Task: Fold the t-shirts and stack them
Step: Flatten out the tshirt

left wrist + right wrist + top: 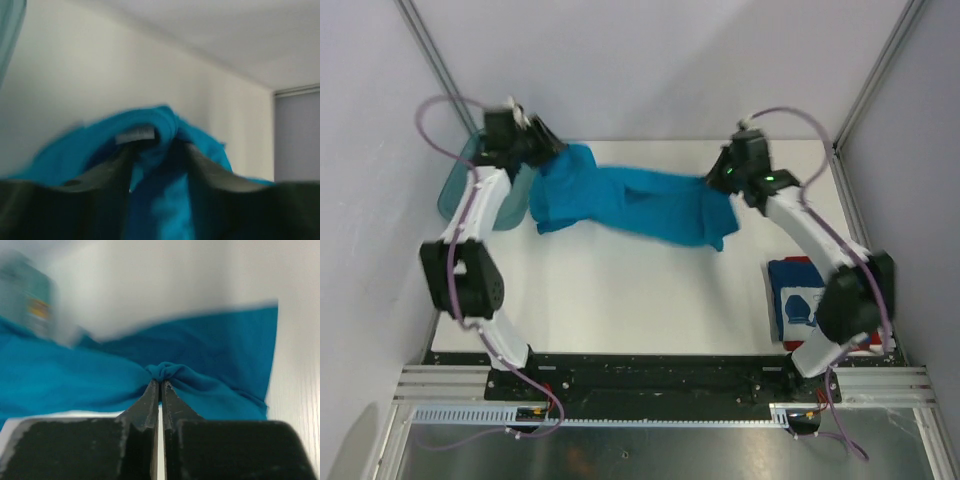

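Currently we pinch the teal t-shirt (640,200) tight in the right gripper (160,382); the left gripper (157,150) stands partly spread around its collar.

Teal-blue t-shirt (630,205) outstretched, bunched; dark-blue t-shirt (798,298) folded, near right.

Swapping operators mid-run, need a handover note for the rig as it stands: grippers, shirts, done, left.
Left gripper: jaws apart, with cloth of the teal shirt bunched between the fingers; far left, next to the teal bin.
Right gripper: shut, pinching a bunch of the teal shirt at its other end.
Teal shirt: strung between the two grippers across the far side of the table, rumpled, not folded.
Dark blue shirt: folded, near right, partly hidden by the right arm.
Done: dark blue shirt folded.
Left: fold the teal shirt, then stack the two.
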Available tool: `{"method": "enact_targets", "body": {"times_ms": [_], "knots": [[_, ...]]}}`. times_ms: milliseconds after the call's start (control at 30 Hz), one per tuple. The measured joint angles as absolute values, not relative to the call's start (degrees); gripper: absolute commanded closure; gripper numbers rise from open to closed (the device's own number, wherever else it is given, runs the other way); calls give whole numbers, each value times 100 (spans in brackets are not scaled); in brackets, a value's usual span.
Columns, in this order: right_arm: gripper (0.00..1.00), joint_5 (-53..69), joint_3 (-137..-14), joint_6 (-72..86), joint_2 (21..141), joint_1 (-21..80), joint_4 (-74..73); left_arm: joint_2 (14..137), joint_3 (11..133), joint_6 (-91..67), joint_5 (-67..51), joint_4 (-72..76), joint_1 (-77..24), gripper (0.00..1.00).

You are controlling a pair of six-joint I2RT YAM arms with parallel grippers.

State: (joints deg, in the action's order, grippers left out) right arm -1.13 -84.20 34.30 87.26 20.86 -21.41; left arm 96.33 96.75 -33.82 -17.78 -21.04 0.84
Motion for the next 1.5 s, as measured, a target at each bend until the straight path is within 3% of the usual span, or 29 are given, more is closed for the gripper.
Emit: {"method": "enact_targets", "body": {"times_ms": [67, 133, 233, 533, 900, 1267, 1367, 1500], "knots": [[78, -19, -8246, 3424, 9518, 2189, -2292, 10193, 9098, -3317, -1798, -2241, 71, 28], [67, 99, -8007, 3435, 10189, 2357, -2580, 10412, 8333, -3273, -1675, -2567, 3, 27], [61, 213, -7789, 3426, 10499, 2582, -2976, 10221, 7561, -3170, -1476, -3028, -220, 30], [59, 172, -7778, 3448, 10086, 2630, -2886, 8967, 6932, -3050, -937, -2731, -1035, 42], [59, 165, -6967, 3452, 9515, 2285, -2753, 10055, 7089, -3046, 121, -2679, -1140, 43], [59, 220, -6604, 3448, 8978, 1824, -2681, 10921, 7371, -3059, 233, -2628, -993, 42], [59, 252, -6532, 3448, 8943, 1774, -2644, 11041, 7400, -3085, 172, -2624, -989, 51], [59, 281, -6425, 3448, 8943, 1726, -2561, 11069, 7406, -3166, -8, -2600, -987, 84]]}}
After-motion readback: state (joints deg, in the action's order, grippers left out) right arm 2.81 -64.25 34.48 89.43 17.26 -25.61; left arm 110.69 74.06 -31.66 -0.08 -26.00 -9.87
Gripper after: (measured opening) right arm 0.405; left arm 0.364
